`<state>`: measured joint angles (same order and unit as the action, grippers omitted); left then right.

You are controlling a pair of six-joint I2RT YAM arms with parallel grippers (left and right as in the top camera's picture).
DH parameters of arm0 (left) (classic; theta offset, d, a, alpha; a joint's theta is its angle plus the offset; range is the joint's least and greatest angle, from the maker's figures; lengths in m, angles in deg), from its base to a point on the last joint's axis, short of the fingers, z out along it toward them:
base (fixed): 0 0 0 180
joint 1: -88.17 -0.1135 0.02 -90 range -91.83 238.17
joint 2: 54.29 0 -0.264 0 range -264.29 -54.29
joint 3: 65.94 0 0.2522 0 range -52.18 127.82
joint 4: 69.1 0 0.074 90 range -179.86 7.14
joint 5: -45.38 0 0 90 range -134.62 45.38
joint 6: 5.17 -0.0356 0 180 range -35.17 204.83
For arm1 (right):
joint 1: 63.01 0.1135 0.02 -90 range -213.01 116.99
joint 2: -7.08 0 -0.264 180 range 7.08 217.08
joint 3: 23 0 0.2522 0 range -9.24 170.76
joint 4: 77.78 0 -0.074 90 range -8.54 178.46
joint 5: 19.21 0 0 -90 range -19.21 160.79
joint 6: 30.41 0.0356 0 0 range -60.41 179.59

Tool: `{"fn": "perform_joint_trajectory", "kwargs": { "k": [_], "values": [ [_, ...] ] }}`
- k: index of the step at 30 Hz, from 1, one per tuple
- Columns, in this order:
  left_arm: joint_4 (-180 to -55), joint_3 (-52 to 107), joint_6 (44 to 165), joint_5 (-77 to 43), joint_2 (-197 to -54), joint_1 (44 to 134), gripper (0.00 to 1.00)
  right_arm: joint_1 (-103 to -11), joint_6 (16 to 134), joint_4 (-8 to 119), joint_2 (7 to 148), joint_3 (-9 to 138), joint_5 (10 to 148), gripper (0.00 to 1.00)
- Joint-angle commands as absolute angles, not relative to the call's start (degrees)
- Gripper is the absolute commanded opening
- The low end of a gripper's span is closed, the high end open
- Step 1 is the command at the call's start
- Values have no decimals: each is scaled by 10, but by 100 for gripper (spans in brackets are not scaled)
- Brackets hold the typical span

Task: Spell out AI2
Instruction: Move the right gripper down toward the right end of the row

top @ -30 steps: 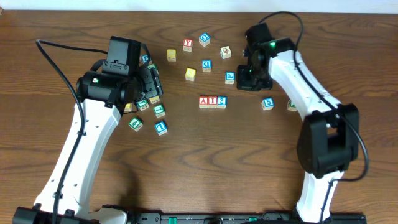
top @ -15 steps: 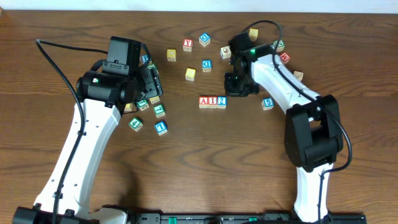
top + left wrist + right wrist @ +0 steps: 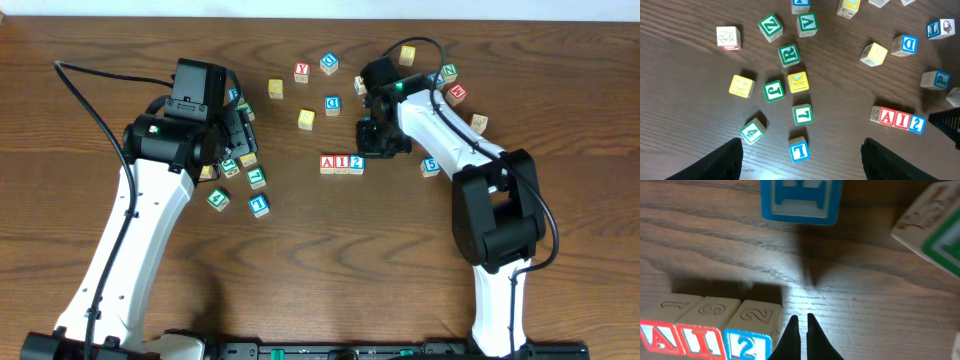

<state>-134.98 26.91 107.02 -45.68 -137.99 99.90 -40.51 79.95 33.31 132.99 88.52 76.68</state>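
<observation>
Presently, found the right gripper (image 3: 800,322) pressed together, pinching nothing, tips down near the table (image 3: 865,305), just beside the blue-framed 2 (image 3: 747,345). Noted the red-framed I (image 3: 702,337) and red-framed A (image 3: 660,335) touching in one row with it, reading AI2 left to right in the overhead view, mid-table. Recorded a blue-framed cube (image 3: 799,200) further off, apart from the row. Logged the left gripper (image 3: 240,135) spread, empty, over scattered cubes (image 3: 789,54) well to the row's left.
</observation>
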Motion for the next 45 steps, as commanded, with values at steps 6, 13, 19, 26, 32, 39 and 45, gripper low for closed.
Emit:
{"fn": "perform_joint_trajectory", "kwargs": {
  "k": [6, 13, 19, 26, 32, 39, 45],
  "values": [
    [-1351, 264, 1063, -471, -1385, 997, 75, -397, 802, 334, 1336, 885, 763, 1],
    [-1351, 264, 1063, -471, -1385, 997, 75, -396, 801, 332, 1335, 885, 769, 1],
    [-1351, 264, 1063, -471, -1385, 997, 75, -394, 801, 334, 1335, 885, 770, 1],
    [-1351, 264, 1063, -471, -1385, 997, 75, -393, 801, 337, 1335, 885, 775, 1],
    [-1351, 264, 1063, -471, -1385, 997, 75, -393, 801, 340, 1335, 885, 780, 1],
    [-1351, 264, 1063, -471, -1385, 997, 74, -391, 801, 349, 1335, 885, 789, 1],
    [-1351, 264, 1063, -473, -1385, 997, 75, -388, 801, 351, 1335, 885, 789, 1]
  ]
}}
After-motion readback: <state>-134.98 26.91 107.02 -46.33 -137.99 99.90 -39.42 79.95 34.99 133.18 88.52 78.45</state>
